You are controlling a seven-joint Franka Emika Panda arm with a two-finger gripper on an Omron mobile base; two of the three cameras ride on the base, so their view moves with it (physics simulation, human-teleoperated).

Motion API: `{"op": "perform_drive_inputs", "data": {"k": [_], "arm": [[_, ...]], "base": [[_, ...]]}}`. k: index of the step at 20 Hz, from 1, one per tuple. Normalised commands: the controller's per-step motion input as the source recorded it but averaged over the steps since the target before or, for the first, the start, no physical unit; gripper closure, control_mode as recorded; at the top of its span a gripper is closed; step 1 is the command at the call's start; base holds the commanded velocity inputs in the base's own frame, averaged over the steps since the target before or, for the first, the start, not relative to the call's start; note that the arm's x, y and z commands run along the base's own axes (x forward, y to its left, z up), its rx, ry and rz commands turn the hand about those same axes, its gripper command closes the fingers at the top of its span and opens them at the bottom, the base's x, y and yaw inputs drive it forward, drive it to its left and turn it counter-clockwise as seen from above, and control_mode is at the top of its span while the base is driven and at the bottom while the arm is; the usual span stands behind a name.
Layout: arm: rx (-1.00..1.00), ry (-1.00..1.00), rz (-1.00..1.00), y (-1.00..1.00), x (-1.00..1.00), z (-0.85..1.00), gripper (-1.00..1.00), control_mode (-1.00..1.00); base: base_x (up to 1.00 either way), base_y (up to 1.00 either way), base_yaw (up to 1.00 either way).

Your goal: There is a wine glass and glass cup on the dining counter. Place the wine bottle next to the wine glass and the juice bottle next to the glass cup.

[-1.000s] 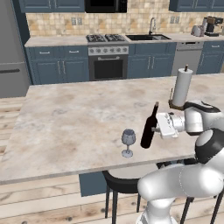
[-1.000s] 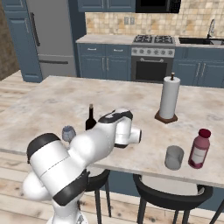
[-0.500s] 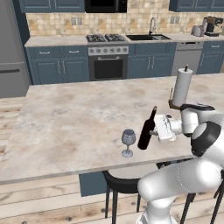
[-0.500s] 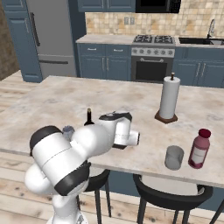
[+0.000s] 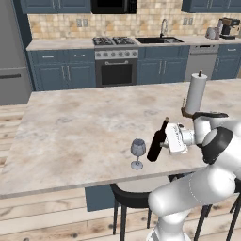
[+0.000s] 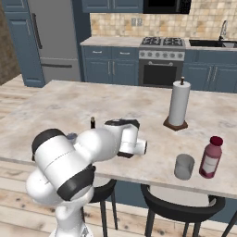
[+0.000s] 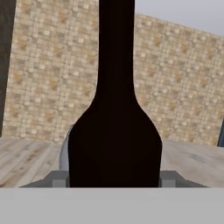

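Holding the wine bottle (image 5: 156, 146) in my gripper (image 5: 165, 142), I am in the first step of the task: to put this bottle next to the wine glass (image 5: 137, 153). My fingers are closed on the bottle's lower body; in the hand view the dark bottle (image 7: 114, 144) stands right in front of the camera, with a small grey finger tip at each side of it. The bottle leans a little, its neck toward the right, and I cannot tell if its base touches the dining counter (image 5: 80, 127) or is just above it.

The wine glass stands near the near edge of the counter, just beside the bottle on its left, and they seem not to touch. So I judge this step is almost finished. The next move asks me to make the bottle upright, set it down gently, open my fingers, and pull back without knocking the glass.

Farther to the right, the glass cup (image 6: 184, 166) and the juice bottle (image 6: 210, 157) stand just beside each other. Beyond them is a paper towel roll (image 6: 178, 104), which I must avoid.
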Motion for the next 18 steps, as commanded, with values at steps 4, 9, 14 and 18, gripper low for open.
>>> {"op": "perform_drive_inputs", "data": {"k": [4, 9, 14, 18], "arm": [[0.0, 0.0, 0.0, 0.05, 0.0, -0.19, 1.0, -1.0], [0.0, -0.01, 0.0, 0.13, 0.0, -0.21, 1.0, -1.0], [0.0, -0.02, 0.0, 0.21, -0.04, -0.27, 1.0, -1.0], [-0.01, 0.0, 0.0, 0.21, -0.04, -0.29, 1.0, -1.0]], "base": [[0.0, 0.0, 0.0], [0.0, 0.0, 0.0], [0.0, 0.0, 0.0], [0.0, 0.0, 0.0]]}}
